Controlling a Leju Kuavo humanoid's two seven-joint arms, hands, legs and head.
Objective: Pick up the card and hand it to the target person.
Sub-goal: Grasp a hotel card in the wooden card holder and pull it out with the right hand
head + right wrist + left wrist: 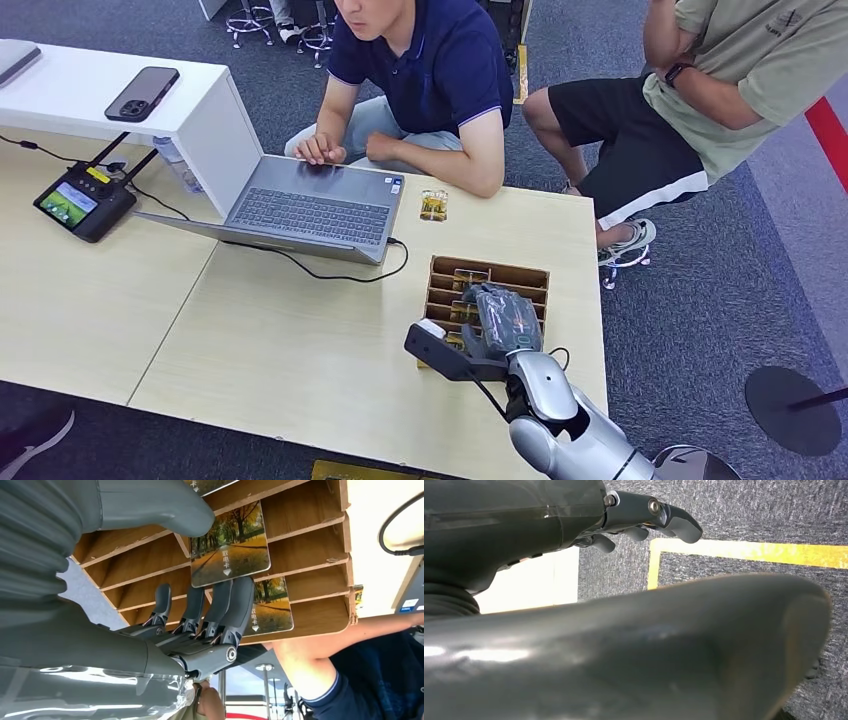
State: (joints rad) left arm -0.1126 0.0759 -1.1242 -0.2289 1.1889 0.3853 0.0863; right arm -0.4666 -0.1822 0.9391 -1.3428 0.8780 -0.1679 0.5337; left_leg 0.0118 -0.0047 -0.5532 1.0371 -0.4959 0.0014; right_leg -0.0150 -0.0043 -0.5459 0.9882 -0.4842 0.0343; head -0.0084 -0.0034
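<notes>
Silver metal of my right arm rises from below, my right hand (505, 322) hanging over a wooden slotted card holder (440, 270) on the pale table (280, 350). My fingers (235, 605) stretch straight into the slots and my thumb lies above; a card (230, 545) printed with autumn trees sits between thumb and fingers, but I cannot tell whether I grip it. Another card (272, 607) stands in the next slot. My left hand (644, 515) hangs over carpet, fingers loosely curled around nothing. Beyond the holder lie a cable (330, 272) and an open laptop (310, 205). Two people sit farthest away.
</notes>
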